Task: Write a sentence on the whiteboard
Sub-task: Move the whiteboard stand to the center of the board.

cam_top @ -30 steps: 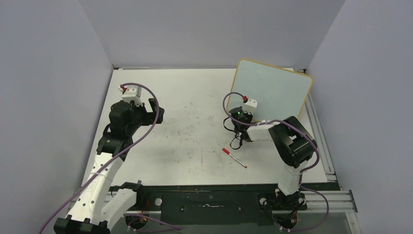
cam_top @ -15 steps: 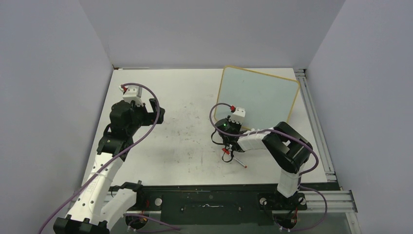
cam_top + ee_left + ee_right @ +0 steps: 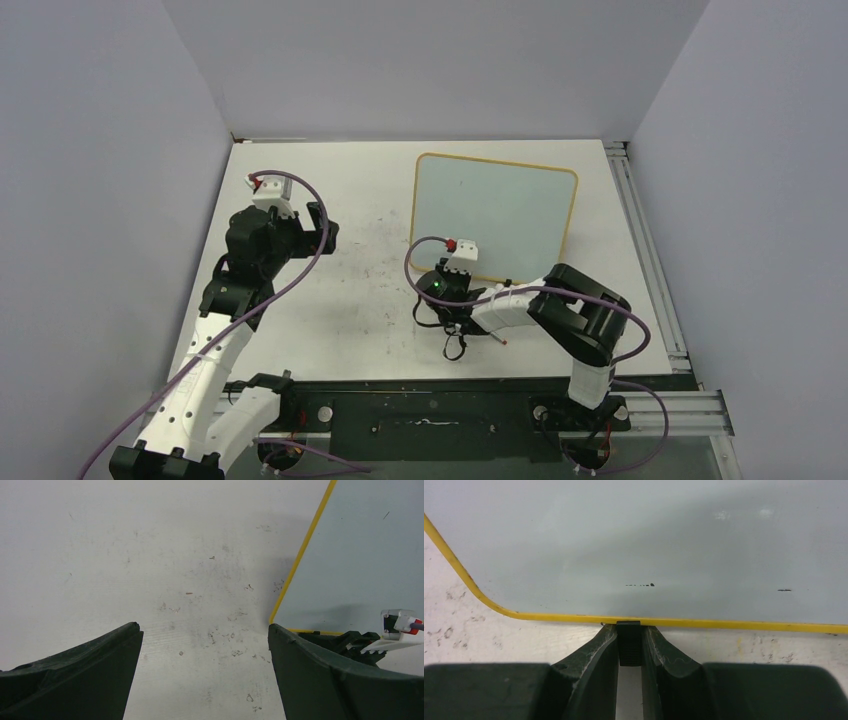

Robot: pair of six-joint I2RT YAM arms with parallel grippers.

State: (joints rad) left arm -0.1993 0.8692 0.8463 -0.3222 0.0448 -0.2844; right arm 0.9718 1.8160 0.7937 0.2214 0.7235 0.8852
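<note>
Right wrist view: my right hand [image 3: 629, 630] is pinched narrow on the small black clip foot [image 3: 629, 647] at the near edge of the whiteboard [image 3: 649, 540], with the fingertips up against its yellow frame.
Top external view: the whiteboard lies flat on the desk [image 3: 350, 190], right of centre and toward the far side, its edges roughly square to the desk.
Board surface: bare apart from a few dark specks; no sentence on it yet.
Left hand [image 3: 202, 627]: spread wide, holding nothing, hovering over the desk just left of the board's left edge.
Marker [image 3: 500, 341]: I make out only a short red-tipped end beside my right arm, close to the near desk edge; the rest is hidden.
Step in hand: as I judge it, placing the board for writing.
Doing it well: I would pull low and flat along the desk so the foot does not twist out of the pinch. I would leave the board square and within reach, then open and back straight off toward the near side.
Risk: lifting the near edge could tip or skid the board, and my arm could nudge the marker.
</note>
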